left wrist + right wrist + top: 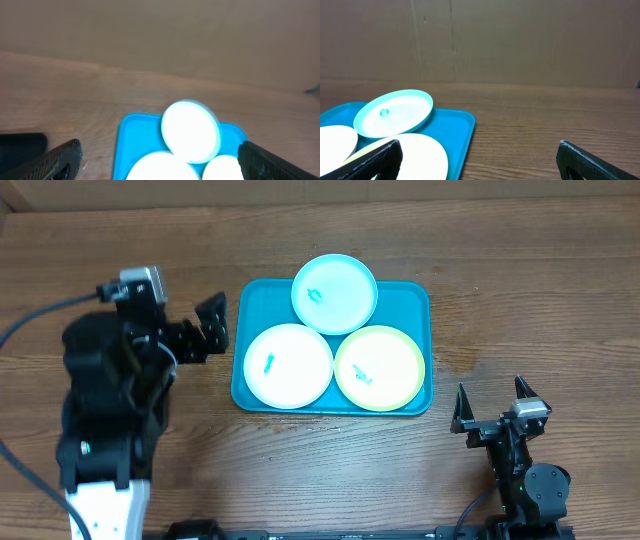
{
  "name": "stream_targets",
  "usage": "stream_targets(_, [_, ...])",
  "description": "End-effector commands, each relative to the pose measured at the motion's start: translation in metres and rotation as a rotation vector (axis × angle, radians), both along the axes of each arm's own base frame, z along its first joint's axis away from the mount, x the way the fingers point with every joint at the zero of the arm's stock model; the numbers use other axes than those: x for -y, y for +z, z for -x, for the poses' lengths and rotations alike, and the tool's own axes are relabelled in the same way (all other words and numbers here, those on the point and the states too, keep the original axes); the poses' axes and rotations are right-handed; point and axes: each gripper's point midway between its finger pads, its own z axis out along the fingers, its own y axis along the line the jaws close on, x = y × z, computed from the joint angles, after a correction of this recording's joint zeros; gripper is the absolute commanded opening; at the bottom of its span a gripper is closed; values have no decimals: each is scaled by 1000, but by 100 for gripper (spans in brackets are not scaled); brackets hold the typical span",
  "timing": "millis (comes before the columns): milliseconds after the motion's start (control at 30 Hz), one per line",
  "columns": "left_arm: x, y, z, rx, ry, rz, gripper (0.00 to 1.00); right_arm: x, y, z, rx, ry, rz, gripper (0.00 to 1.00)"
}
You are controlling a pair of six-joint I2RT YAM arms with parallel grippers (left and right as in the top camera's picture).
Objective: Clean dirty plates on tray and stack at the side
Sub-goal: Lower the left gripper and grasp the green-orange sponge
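Note:
The turquoise tray (258, 298) lies mid-table and holds three plates. A pale blue plate (335, 293) rests tilted at the back, overlapping the tray's far rim. In front lie a white plate (288, 365) and a yellow-green plate (380, 368). Each has a small teal smear. My left gripper (212, 328) hangs open just left of the tray, holding nothing. Its wrist view looks across the tray (137, 135) at the pale blue plate (191, 131). Near the front right, apart from the tray, my right gripper (491, 395) stands open and empty. Its wrist view shows the yellow-green plate (420, 155) and the tray edge (462, 135).
Wood-grain tabletop (520, 300) surrounds the tray. A brown cardboard wall (520, 40) closes the far side. The left arm's black body and cable (100, 400) fill the left front. A dark shape (22, 145) lies at the left edge of the left wrist view.

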Motion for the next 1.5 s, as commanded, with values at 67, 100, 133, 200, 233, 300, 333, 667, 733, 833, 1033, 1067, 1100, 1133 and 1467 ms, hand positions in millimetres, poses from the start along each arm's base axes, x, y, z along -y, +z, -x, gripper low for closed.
stream_targets(67, [-72,-18,-13,-219,366,3,100,1,-2,0,4,-3,0,100])
stream_targets(100, [-73,-29,-17,-269,361,13,100,1,-2,0,4,-3,0,100])
stream_targets(133, [-72,-37,-20,-302,348,23,99,1,-2,0,4,-3,0,100])
stream_targets(200, [-67,-58,-21,-384,322,41,100,1,-2,0,4,-3,0,100])
stream_targets(233, [-70,-73,-22,-438,332,32,100,1,-2,0,4,-3,1,100])
stream_targets(300, [-85,-82,-22,-468,405,17,100,1,-2,0,4,-3,1,100])
stream_targets(333, [-97,-85,-21,-478,472,24,100,1,-2,0,4,-3,1,100])
stream_targets(667, [-180,-154,-10,-665,833,151,100,1,-2,0,4,-3,0,100])
stream_targets(733, [-185,-172,-12,-710,845,146,100,1,-2,0,4,-3,0,100])
stream_targets(833, [-197,-199,-12,-779,883,107,100,1,-2,0,4,-3,0,100])
stream_targets(1033, [-211,-244,-10,-885,915,100,100,1,-2,0,4,-3,0,100])
stream_targets(1067, [-214,-250,-10,-894,921,104,100,1,-2,0,4,-3,0,100])
stream_targets(1100, [-218,-257,-9,-906,929,106,100,1,-2,0,4,-3,0,100])
stream_targets(1133, [-220,-263,-7,-923,936,110,100,1,-2,0,4,-3,0,100])
stream_targets(1467, [-229,-315,13,-1072,940,186,85,1,-2,0,4,-3,0,100])
